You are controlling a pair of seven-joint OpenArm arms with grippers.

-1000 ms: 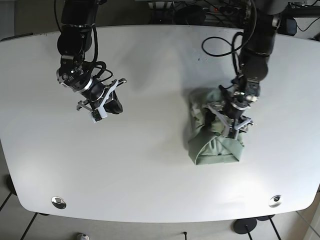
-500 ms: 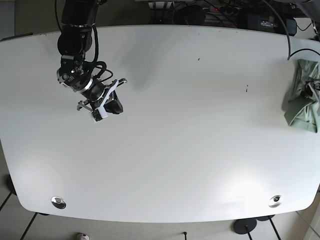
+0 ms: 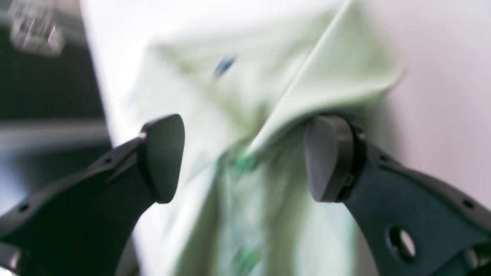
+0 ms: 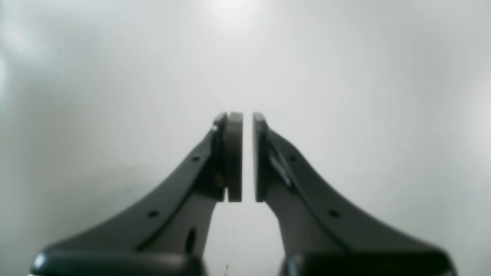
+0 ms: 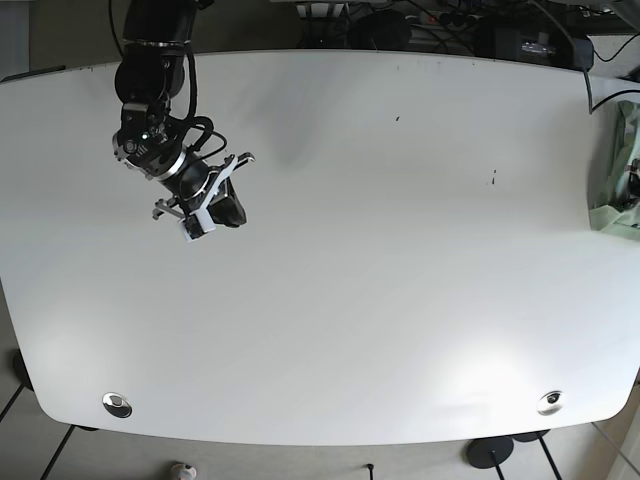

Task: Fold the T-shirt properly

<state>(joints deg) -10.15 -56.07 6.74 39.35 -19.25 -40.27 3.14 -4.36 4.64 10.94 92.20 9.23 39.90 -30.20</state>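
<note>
The light green T-shirt [image 5: 619, 165] is bunched at the far right edge of the base view, at the rim of the white table [image 5: 380, 260]. In the blurred left wrist view the T-shirt [image 3: 276, 73] lies between and beyond the fingers. My left gripper [image 3: 245, 157] has its jaws wide apart, and a fold of cloth rests against the right fingertip [image 3: 326, 157]. My right gripper [image 4: 247, 153] is shut on nothing, with a thin slit between the pads, and hovers over bare table at the upper left of the base view [image 5: 205, 205].
Two round metal fittings [image 5: 117, 404] [image 5: 550, 401] sit near the table's front edge. Cables and dark equipment [image 5: 400, 25] lie behind the table's back edge. The left arm is almost wholly out of the base view at the right.
The left arm has carried the T-shirt from the table's right-middle to the far right edge, mostly out of the base view. The right arm has barely moved.
</note>
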